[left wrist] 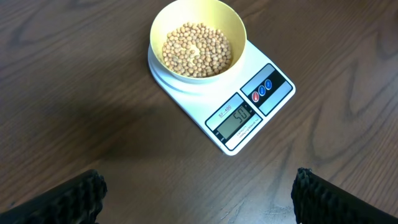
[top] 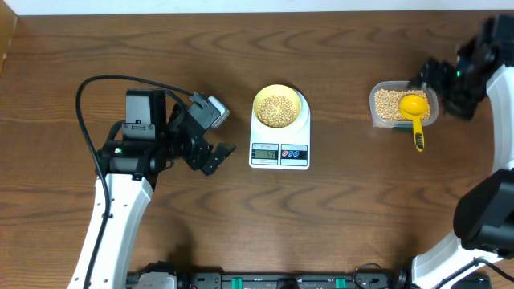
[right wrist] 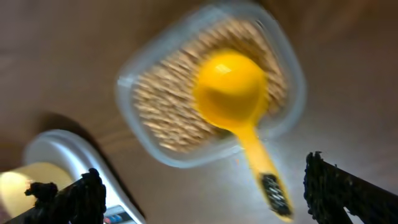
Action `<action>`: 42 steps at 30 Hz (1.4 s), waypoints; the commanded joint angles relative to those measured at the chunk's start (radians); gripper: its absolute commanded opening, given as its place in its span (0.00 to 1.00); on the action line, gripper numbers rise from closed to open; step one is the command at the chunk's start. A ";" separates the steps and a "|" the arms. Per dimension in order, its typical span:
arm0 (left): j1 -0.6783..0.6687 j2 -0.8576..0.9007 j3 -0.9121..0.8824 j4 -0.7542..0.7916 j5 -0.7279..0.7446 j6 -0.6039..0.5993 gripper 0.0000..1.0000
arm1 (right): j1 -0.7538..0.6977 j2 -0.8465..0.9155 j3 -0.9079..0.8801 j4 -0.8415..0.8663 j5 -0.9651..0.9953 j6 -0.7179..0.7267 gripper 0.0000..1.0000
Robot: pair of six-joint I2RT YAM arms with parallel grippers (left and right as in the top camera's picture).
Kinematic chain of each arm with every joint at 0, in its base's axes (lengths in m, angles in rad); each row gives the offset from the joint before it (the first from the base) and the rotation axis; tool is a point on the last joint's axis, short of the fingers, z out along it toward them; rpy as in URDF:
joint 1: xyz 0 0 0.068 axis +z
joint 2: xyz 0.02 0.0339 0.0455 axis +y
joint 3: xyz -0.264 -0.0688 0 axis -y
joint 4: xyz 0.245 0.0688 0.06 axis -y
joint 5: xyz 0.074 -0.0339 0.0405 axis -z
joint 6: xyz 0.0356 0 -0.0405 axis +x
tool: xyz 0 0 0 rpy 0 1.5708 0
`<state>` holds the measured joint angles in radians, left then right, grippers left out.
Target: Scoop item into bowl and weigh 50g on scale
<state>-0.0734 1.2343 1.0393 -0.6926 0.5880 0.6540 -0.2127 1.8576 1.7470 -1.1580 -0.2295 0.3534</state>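
Observation:
The pale yellow-green bowl (left wrist: pixel 219 14) stands on the white scale (left wrist: pixel 205 102) and holds a layer of tan beans (left wrist: pixel 196 50). The scale's display (left wrist: pixel 235 119) reads 50. My left gripper (left wrist: pixel 199 190) is open over bare table, to the left of the scale, with nothing between its fingers. My right gripper (right wrist: pixel 202 186) is open too, near the clear container (right wrist: pixel 134 99) of beans at the right. A yellow scoop (right wrist: pixel 231 93) lies in that container, its handle over the rim and free of both fingers. The right wrist view is blurred.
The clear container (top: pixel 374 104) is right of the scale (top: pixel 279 136), with brown table between them. A black cable (top: pixel 88 88) loops behind the left arm. The right arm's base (top: pixel 482 217) is at the table's front edge.

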 commanded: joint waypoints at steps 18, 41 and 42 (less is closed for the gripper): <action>0.005 0.002 -0.010 -0.002 -0.006 -0.001 0.98 | 0.271 -0.063 0.120 0.216 0.043 0.029 0.99; 0.005 0.002 -0.010 -0.001 -0.006 -0.001 0.98 | 0.294 -0.325 0.120 0.020 0.187 0.001 0.99; 0.005 0.002 -0.010 -0.002 -0.006 -0.001 0.97 | 0.292 -0.327 0.120 0.030 0.193 -0.005 0.99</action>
<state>-0.0734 1.2343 1.0393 -0.6926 0.5880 0.6544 0.0811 1.5494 1.8469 -1.1404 -0.0814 0.3698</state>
